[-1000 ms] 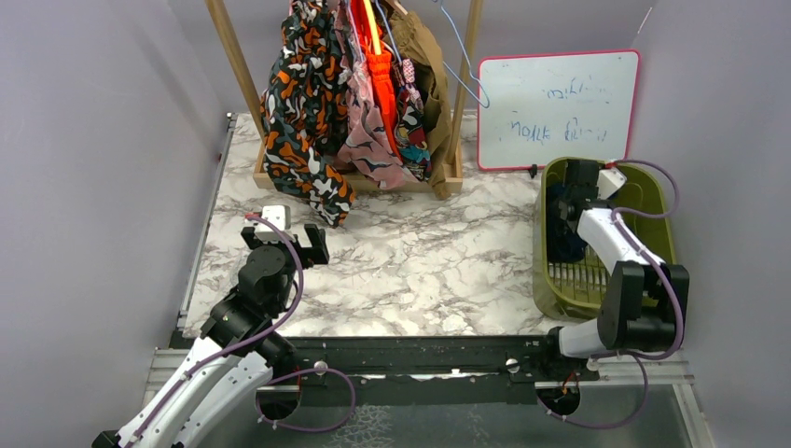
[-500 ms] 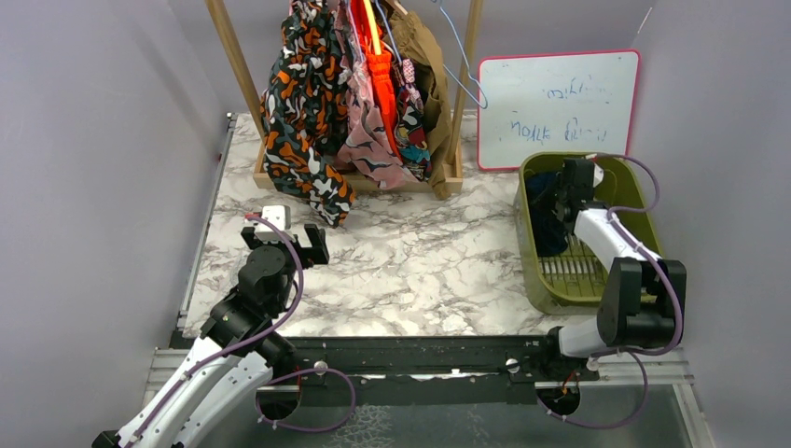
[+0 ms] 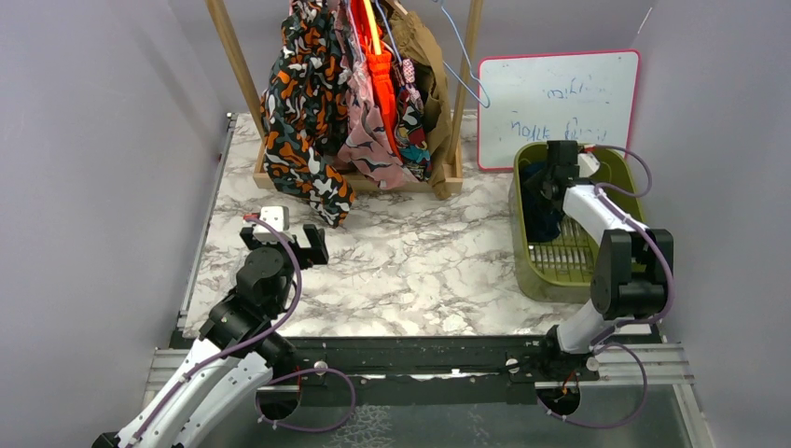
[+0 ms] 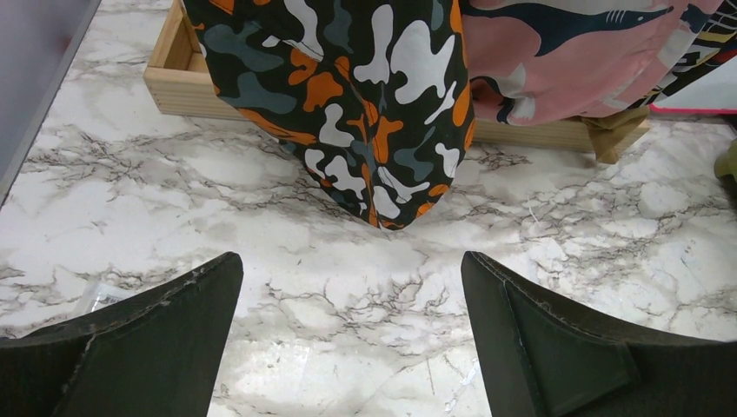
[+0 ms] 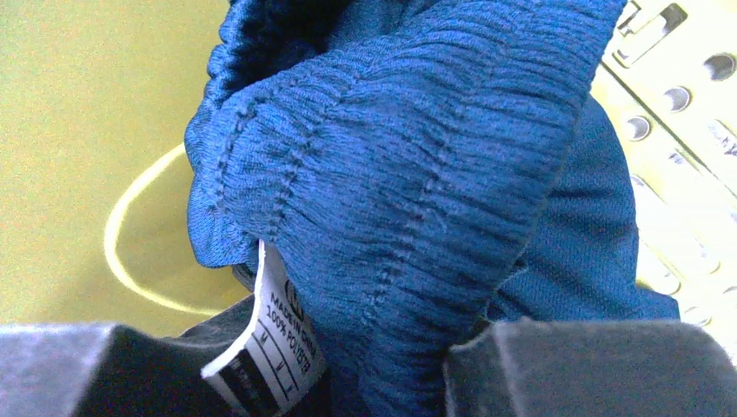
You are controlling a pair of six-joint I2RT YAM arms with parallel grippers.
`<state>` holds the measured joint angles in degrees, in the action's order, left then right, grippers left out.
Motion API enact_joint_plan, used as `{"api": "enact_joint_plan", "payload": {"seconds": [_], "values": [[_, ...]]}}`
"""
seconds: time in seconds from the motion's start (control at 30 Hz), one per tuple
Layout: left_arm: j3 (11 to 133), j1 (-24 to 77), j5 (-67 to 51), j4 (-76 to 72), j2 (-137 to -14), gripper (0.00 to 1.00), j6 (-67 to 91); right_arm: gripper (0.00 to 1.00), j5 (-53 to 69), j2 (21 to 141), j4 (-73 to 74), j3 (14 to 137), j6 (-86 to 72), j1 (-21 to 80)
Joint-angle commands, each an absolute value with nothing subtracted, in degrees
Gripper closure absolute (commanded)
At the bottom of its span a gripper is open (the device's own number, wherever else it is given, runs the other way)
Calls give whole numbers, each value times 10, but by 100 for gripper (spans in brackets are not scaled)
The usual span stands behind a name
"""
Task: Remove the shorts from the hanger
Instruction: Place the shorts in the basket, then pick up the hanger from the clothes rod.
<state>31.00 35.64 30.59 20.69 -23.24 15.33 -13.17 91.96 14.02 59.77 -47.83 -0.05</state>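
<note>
- Fingers (image 4: 156,339) of the left end effector (image 4: 350,261) stand wide apart with nothing between them, well above the marble tabletop (image 4: 261,226). It faces the camouflage shorts (image 4: 374,104), probably so it can take the drooping hem next.
- Camouflage shorts hang lowest on the wooden rack (image 3: 238,65), their hem draped past its base frame onto the marble.
- Pink shark-print shorts (image 4: 565,61), bright orange shorts (image 3: 381,84) and tan shorts (image 3: 427,65) are packed beside them on the rail, not yet removed.
- A whiteboard (image 3: 560,107) leans against the back wall.
- The green basket (image 3: 571,266) collects removed pairs, and the navy shorts (image 5: 408,156) lie inside it.
- The right end effector (image 5: 365,347) reaches into the basket with the navy waistband bunched between its fingers. It is letting go.
</note>
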Motion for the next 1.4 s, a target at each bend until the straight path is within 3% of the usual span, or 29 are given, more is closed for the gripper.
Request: {"api": "enact_joint_plan", "payload": {"seconds": [0.0,0.17,0.37,0.7,0.93,1.1,1.17,1.37], "values": [[306,354,294,197,-220,1,147,61,-215,936,173,636,-545,7],[307,354,294,196,-220,1,147,31,-234,934,198,651,-518,6],[307,354,292,196,-221,1,146,14,-185,847,159,622,-421,6],[308,354,289,197,-217,1,144,11,-165,704,198,632,-302,6],[308,354,289,197,-219,1,142,10,178,567,32,562,-272,6],[308,354,289,197,-218,1,142,13,413,566,-44,499,-419,13],[308,354,289,197,-217,1,142,13,468,582,-22,498,-388,38],[309,354,288,196,-223,1,143,15,344,631,155,584,-236,179]]}}
